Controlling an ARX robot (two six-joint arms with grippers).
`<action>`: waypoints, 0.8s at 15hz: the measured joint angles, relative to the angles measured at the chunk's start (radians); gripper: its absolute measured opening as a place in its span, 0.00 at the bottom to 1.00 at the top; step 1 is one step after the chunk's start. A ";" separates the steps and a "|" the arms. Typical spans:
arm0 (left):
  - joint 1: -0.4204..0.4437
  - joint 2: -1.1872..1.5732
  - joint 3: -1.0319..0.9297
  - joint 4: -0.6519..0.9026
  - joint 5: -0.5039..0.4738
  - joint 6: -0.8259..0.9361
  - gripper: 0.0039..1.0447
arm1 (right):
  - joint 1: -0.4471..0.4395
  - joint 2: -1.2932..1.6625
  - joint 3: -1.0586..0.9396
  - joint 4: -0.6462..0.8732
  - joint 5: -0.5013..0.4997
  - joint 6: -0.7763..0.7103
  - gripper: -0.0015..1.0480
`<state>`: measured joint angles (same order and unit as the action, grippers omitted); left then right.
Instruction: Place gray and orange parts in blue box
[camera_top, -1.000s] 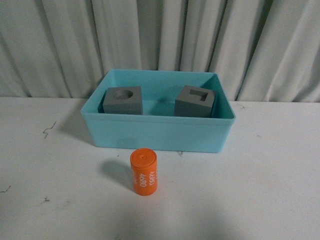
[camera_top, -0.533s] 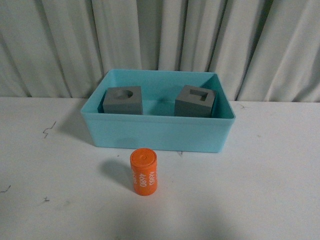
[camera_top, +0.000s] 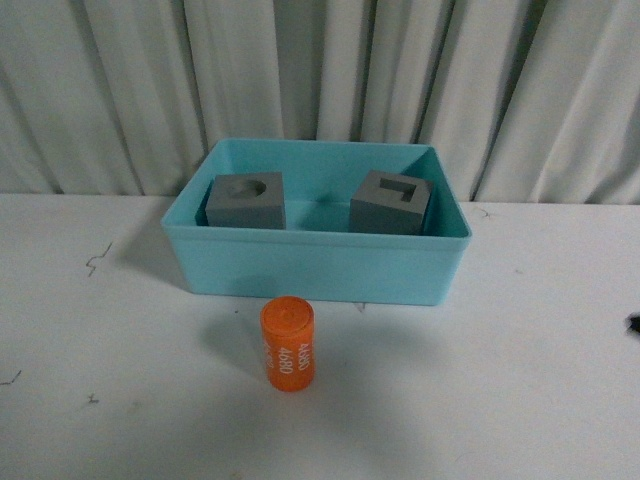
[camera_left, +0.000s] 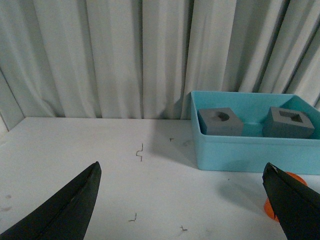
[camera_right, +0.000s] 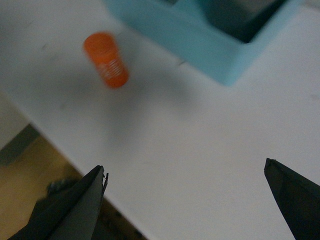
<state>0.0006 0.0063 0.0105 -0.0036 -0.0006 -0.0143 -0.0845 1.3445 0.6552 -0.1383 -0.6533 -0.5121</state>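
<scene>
The orange cylinder (camera_top: 288, 345) with white lettering stands on the white table just in front of the blue box (camera_top: 315, 265). Both gray cubes lie inside the box: the round-hole one (camera_top: 246, 202) at the left, the rectangular-hole one (camera_top: 392, 203) at the right. My left gripper (camera_left: 181, 167) is open and empty above the table, left of the box (camera_left: 240, 152); its finger partly hides the cylinder (camera_left: 270, 210). My right gripper (camera_right: 185, 166) is open and empty over the table's front edge, apart from the cylinder (camera_right: 106, 60). A dark tip (camera_top: 634, 322) shows at the front view's right edge.
A gray-white curtain (camera_top: 320, 80) hangs behind the table. The table's front edge (camera_right: 60, 150) and the floor below it show in the right wrist view. Small scratch marks (camera_left: 140, 152) dot the tabletop left of the box.
A dark tip has come into the front view at its right edge. The cylinder, box and cubes have not moved.
</scene>
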 joint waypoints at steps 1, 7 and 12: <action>0.000 0.000 0.000 0.000 0.000 0.000 0.94 | 0.089 0.098 0.069 -0.069 -0.001 -0.103 0.94; 0.000 0.000 0.000 0.000 0.000 0.000 0.94 | 0.419 0.530 0.352 0.079 0.098 -0.120 0.94; 0.000 0.000 0.000 0.000 0.000 0.000 0.94 | 0.478 0.699 0.508 0.094 0.156 -0.083 0.94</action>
<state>0.0006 0.0063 0.0105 -0.0032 -0.0006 -0.0143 0.3931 2.0434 1.1629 -0.0441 -0.4969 -0.5949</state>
